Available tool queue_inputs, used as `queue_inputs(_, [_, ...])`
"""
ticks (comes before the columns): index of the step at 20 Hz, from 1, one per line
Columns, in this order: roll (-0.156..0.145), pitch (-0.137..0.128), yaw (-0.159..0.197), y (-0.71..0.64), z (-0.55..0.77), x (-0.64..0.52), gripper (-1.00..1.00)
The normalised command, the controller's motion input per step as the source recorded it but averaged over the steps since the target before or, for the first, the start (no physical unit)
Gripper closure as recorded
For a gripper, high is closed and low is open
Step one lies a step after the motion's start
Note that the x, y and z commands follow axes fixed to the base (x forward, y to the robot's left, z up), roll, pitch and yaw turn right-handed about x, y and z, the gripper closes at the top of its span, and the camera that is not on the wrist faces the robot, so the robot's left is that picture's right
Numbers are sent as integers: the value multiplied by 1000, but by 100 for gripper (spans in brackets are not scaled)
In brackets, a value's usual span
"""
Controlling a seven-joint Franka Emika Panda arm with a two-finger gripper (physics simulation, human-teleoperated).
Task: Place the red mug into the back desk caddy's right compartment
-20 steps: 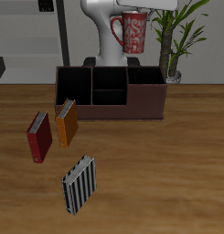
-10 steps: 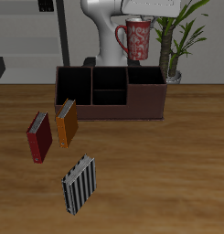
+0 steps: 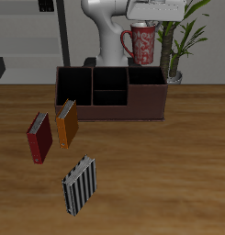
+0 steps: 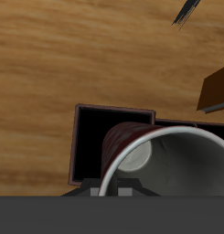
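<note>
The red mug [image 3: 142, 44] hangs upright in the air above the back desk caddy [image 3: 110, 94], over the right compartment [image 3: 147, 95], its loop handle turned toward the robot's white base [image 3: 106, 27]. The gripper [image 3: 152, 13] holds the mug by its rim. From the wrist, the mug's [image 4: 154, 155] grey-white inside fills the near view, with an open dark section of the caddy [image 4: 90, 146] below it. The caddy stands at the back of a brown wooden table [image 3: 169, 174]. Nearer the table's front edge than the caddy lie a red book [image 3: 39, 138], an orange book [image 3: 67, 124] and a striped book [image 3: 80, 184]. Behind the caddy stand a potted plant [image 3: 183, 37] and grey shelving [image 3: 31, 32].
</note>
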Motion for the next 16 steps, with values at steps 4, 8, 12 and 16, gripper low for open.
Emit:
queue_inputs(4, [22, 18, -4, 143, -82, 51, 100])
queue_inputs(8, [9, 9, 5, 54, -87, 29, 100])
queue_inputs(12, [11, 39, 25, 99, -237, 24, 100])
queue_inputs(16, [12, 42, 1, 34, -222, 47, 100])
